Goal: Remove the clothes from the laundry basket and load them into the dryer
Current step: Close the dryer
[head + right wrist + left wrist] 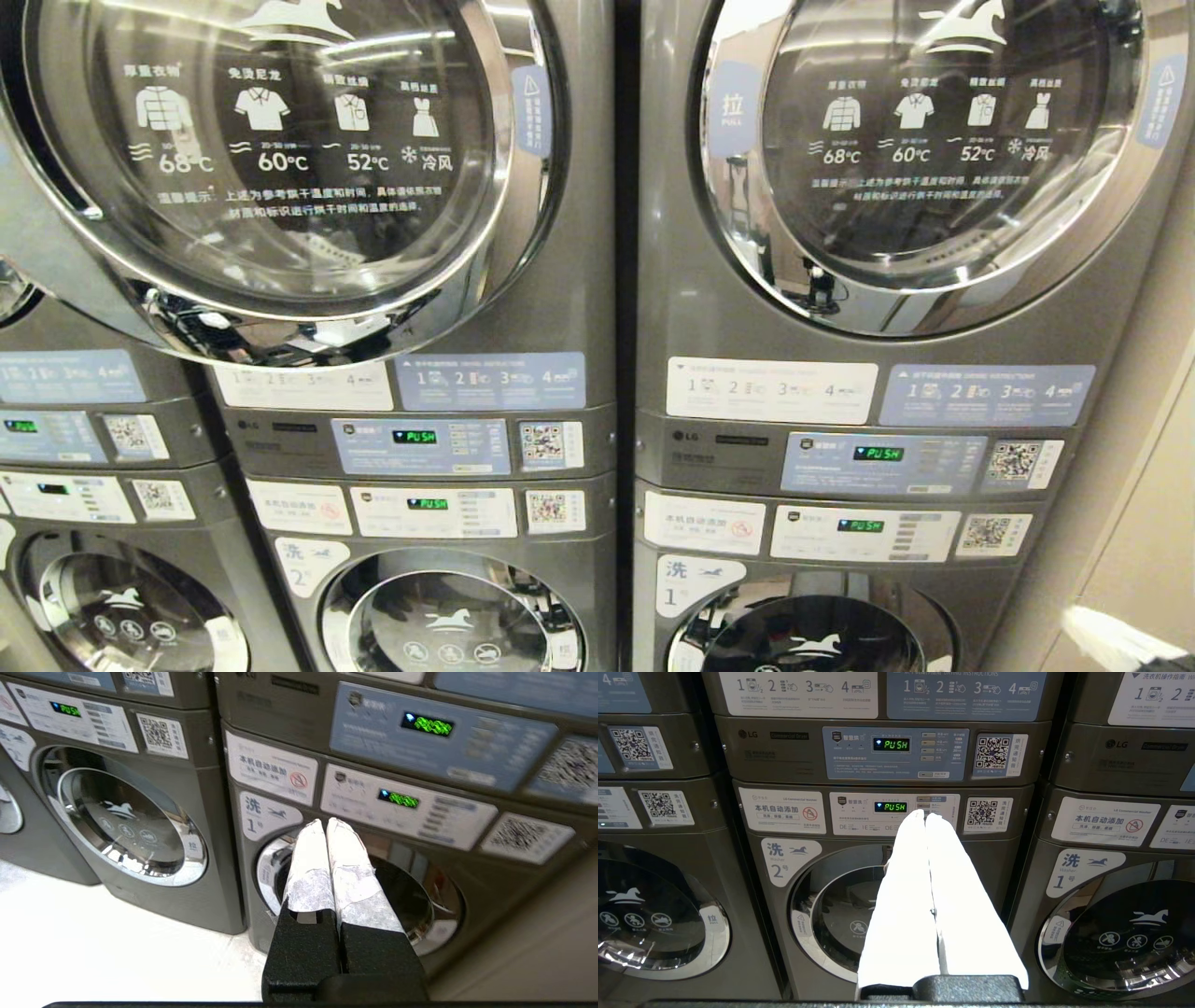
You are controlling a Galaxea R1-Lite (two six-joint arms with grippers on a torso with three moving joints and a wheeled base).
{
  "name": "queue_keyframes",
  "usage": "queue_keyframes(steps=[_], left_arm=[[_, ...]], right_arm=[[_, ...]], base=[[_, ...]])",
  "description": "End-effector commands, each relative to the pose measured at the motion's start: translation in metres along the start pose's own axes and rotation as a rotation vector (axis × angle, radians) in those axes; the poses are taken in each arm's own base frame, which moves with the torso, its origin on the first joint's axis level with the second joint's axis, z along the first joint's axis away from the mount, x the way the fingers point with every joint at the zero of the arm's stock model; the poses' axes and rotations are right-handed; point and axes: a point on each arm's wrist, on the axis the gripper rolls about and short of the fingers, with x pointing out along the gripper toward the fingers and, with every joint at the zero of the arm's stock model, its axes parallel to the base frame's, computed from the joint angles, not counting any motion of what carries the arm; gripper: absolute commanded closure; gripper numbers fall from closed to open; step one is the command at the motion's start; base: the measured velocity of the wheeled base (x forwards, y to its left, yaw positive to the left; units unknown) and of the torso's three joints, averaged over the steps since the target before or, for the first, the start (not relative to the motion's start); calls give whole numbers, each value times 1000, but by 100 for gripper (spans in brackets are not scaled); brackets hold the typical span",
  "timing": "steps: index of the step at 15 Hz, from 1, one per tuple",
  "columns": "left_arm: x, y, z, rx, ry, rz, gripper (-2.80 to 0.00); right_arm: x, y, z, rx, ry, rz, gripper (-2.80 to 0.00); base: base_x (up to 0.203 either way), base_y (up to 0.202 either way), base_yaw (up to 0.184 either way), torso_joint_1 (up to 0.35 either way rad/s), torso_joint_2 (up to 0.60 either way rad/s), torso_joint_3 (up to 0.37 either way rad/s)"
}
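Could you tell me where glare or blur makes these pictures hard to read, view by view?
Head view: ceiling lights streak across the left dryer door glass, and the chrome ring mirrors the room. Left wrist view: sharp, but the left gripper is blown out to flat white. Right wrist view: motion blur smears the control panel and its green display; the right gripper stays crisp.

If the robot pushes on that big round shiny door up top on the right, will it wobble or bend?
Probably not. The right dryer door looks like thick glass in a chrome ring, so likely stiff and heavy. Its shiny rim may be slippery. A label on it says pull, so pushing likely does nothing.
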Motion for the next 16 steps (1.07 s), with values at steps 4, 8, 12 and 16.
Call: queue_keyframes(steps=[4, 8, 12, 16], left_arm=[[0, 0, 0, 0, 0, 0, 0], [0, 0, 0, 2, 0, 0, 0], [0, 0, 0, 3, 0, 0, 0], [0, 0, 0, 0, -1, 0, 0]], right_arm=[[-56, 7, -44, 19, -85, -85, 0], [-55, 7, -55, -58, 29, -23, 0], [-52, 7, -55, -90, 107, 57, 0], [-53, 6, -55, -15, 113, -115, 0]], base=[[0, 0, 0, 0, 0, 0], [0, 0, 0, 0, 0, 0], [0, 0, 0, 0, 0, 0], [0, 0, 0, 0, 0, 0]])
